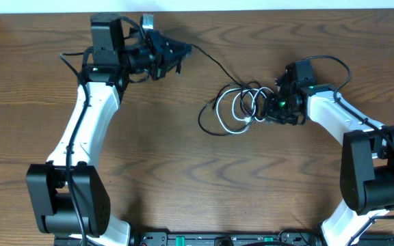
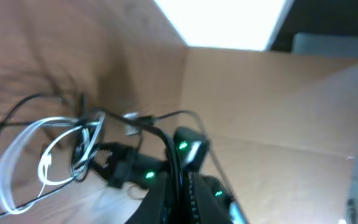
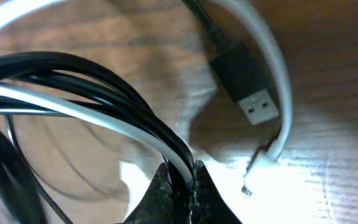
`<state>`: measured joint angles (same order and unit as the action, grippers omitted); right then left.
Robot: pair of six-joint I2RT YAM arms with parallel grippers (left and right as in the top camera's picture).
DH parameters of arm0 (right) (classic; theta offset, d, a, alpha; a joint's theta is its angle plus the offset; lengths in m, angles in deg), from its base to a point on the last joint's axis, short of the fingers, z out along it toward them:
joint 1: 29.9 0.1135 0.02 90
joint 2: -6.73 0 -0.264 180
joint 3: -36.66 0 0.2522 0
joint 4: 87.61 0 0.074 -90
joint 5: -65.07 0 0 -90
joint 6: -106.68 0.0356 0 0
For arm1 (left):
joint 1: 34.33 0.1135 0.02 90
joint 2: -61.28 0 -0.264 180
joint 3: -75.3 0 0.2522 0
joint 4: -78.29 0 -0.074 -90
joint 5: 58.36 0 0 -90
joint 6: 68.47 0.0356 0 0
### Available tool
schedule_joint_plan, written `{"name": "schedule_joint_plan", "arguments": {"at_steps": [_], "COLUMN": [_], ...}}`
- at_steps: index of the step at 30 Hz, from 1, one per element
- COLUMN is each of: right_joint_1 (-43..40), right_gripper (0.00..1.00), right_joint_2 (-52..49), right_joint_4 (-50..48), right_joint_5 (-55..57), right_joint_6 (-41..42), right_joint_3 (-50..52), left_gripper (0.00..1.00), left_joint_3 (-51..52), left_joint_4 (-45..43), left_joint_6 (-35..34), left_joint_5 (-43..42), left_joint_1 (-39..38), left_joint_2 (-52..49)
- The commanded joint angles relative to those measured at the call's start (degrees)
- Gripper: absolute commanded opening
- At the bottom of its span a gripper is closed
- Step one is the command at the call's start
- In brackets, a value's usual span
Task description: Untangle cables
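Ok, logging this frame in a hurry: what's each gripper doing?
Left gripper: closed on a black cable.
Right gripper: closed on the cables.

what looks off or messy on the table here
The cables are tangled in a heap at centre-right, black and white loops crossing over each other. The right hand pinches several strands together, and a black USB plug lies loose on the table beside them. Nothing looks damaged.
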<state>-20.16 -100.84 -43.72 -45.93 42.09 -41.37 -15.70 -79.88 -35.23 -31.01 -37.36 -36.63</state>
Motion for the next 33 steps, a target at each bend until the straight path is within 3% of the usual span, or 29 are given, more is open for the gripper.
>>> {"name": "schedule_joint_plan", "arguments": {"at_steps": [1,2,3,7,8,9,10,17,19,22,25,28,33], "right_joint_1": [0.76,0.79,0.79,0.7,0.72,0.76,0.76,0.76,0.76,0.74,0.74,0.74,0.74], "right_gripper": [0.01,0.01,0.01,0.01,0.01,0.01,0.01,0.02,0.02,0.04,0.05,0.06,0.08], "right_joint_2": [2.32,3.13,5.11,9.79,10.86,12.15,13.6,15.85,15.85,15.85,15.85,15.85,15.85], "right_joint_4": [0.94,1.22,2.34,5.29,5.88,6.64,7.69,9.42,9.4,9.29,9.27,9.07,8.9], "right_joint_5": [-2.67,-3.3,-3.89,-5.6,-6.14,-6.47,-6.49,-6.4,-6.38,-6.16,-5.42,-4.74,-3.96], "right_joint_6": [-3.93,-4.83,-5.35,-6.1,-6.36,-6.99,-7.28,-6.99,-6.71,-6.21,-5.22,-4.85,-4.85], "right_joint_3": [0.2,0.2,0.2,0.2,0.2,0.2,0.2,0.2,0.2,0.2,0.2,0.2,0.2], "left_gripper": [0.08,0.09,0.17,0.53,0.75,0.89,0.95,0.95,0.88,0.75,0.74,0.75,0.75], "left_joint_3": [-0.79,-0.79,-0.76,-0.79,-0.76,-0.79,-0.79,-0.79,-0.79,-0.74,-0.74,-0.11,0.31], "left_joint_4": [6.43,8.48,12.59,19.23,20.09,21.09,22.71,25.22,25.79,29.27,34.03,36.59,35.12], "left_joint_6": [13.66,15.72,20.31,26.36,27.52,30.53,34.71,38.49,37.13,30.62,25.9,14.25,-5.44], "left_joint_5": [2.75,4.02,7.43,15.45,16.52,16.9,16.92,16.87,17.14,21.27,26.73,36.11,35.95], "left_joint_1": [-0.22,-0.35,-0.81,-2.01,-2.36,-2.97,-4.11,-11.06,-13.4,-16.52,-18.99,-20.81,-22.86], "left_joint_2": [0.72,0.72,0.72,0.72,0.72,0.72,0.74,0.72,0.72,0.72,0.72,0.7,0.44]}}
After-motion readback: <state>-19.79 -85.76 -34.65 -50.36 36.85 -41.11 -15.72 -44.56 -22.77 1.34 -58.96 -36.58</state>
